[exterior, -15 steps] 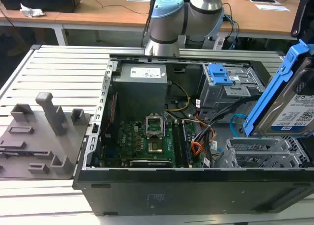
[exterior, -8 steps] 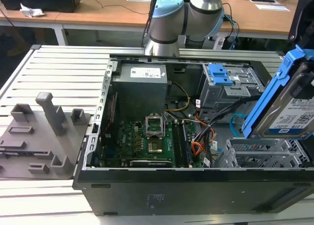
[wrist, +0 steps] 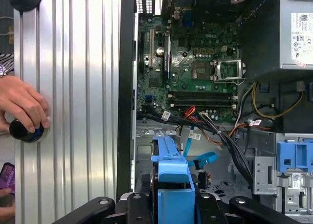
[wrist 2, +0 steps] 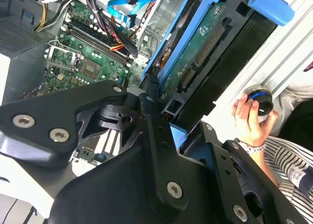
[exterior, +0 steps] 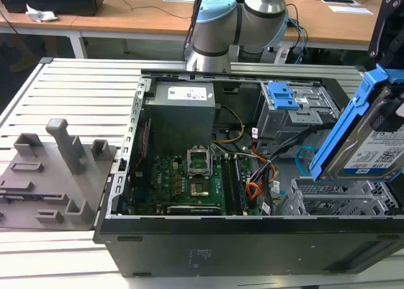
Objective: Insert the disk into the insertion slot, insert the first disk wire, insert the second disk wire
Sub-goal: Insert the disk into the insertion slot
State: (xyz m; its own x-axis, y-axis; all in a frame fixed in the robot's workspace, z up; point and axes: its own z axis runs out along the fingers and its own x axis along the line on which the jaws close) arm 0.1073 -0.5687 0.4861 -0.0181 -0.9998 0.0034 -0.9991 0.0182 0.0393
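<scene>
Disk (exterior: 372, 144) is gripped by its blue bracket in the part-open claw (wrist: 173, 208). It is held tilted on edge above the slot (exterior: 334, 200), at the exterior view's right, and is not yet seated. The light-blue wire (exterior: 303, 155) is seen looped inside the open case (exterior: 189, 245), near the slot. A hand (wrist: 22, 104) is rested on a black knob (wrist: 22, 131) on the ribbed tabletop (wrist: 78, 87).

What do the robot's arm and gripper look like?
In the exterior view, the arm is built of rounded silver-grey joint housings, one with a light-blue cap. In the second wrist view, the gripper is matte black, with broad flat linkage plates that have rounded corners and are pinned with silver screws.
</scene>
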